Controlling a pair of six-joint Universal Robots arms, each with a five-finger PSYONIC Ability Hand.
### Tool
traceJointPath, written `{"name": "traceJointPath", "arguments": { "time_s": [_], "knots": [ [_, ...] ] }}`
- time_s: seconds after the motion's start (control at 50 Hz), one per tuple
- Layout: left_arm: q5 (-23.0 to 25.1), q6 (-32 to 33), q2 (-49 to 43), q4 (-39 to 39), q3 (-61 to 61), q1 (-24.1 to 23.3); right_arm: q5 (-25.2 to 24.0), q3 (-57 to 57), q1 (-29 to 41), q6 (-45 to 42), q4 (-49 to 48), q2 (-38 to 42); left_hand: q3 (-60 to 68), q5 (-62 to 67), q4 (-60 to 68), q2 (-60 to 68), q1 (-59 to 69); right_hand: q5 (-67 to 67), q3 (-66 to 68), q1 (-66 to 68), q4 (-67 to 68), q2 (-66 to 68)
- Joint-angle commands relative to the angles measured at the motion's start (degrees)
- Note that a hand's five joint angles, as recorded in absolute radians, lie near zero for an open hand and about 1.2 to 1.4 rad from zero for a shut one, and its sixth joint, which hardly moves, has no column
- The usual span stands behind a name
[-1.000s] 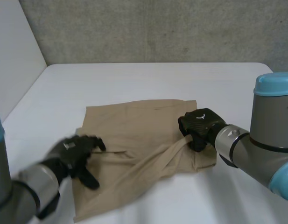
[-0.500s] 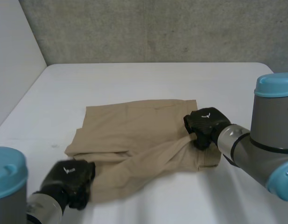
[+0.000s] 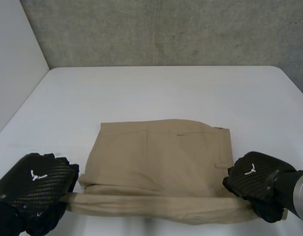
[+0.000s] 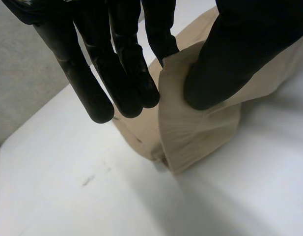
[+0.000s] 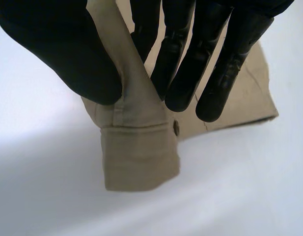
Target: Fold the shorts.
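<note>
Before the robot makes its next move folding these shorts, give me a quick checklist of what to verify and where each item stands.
1. Left robot hand grip: its thumb and fingers pinch the near left end of the shorts. Ok.
2. Right robot hand grip: its thumb and fingers pinch the near right end, by the button. Ok.
3. Near edge pulled straight between the two hands: ok.
4. Rest of the shorts lying flat on the table: ok, apart from slight bunching near the left hand.
5. Every layer caught in each pinch: cannot tell.
</note>
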Motion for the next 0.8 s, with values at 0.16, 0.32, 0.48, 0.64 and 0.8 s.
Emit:
{"name": "traceJointPath", "arguments": {
  "time_s": [0.16,0.32,0.48,0.64,0.8],
  "knots": [
    [1.51,0.52,-22.04,21.76,7.93,6.18,0.99,-11.21,0.12,5.64,-13.43,18.33,11.86,14.89,11.55,11.64,15.54,14.18,11.32,23.65,11.76,12.76],
    [1.16,0.43,-41.29,24.14,23.4,6.44,6.18,-22.81,4.95,6.7,-22.48,26.42,11.86,14.89,11.55,11.64,15.54,14.18,11.32,23.65,11.76,12.76],
    [-4.37,0.87,-57.63,24.49,41.4,6.88,6.62,-30.8,6.45,5.73,-33.37,37.56,11.86,14.89,11.55,11.64,15.54,14.18,11.32,23.65,11.76,12.76],
    [-5.26,6.66,-67.05,29.74,50.39,6.88,8.99,-36.97,6.54,2.05,-39.01,46.28,11.86,14.89,11.55,11.64,15.54,14.18,11.32,23.65,11.76,12.76],
    [-4.56,9.04,-68.29,37.14,48.64,5.57,11.02,-37.68,7.59,2.83,-46.66,48.4,-56.59,-53.57,-56.91,-56.82,-52.91,-55.82,-58.68,-46.35,-58.24,-57.24]
  ]
}}
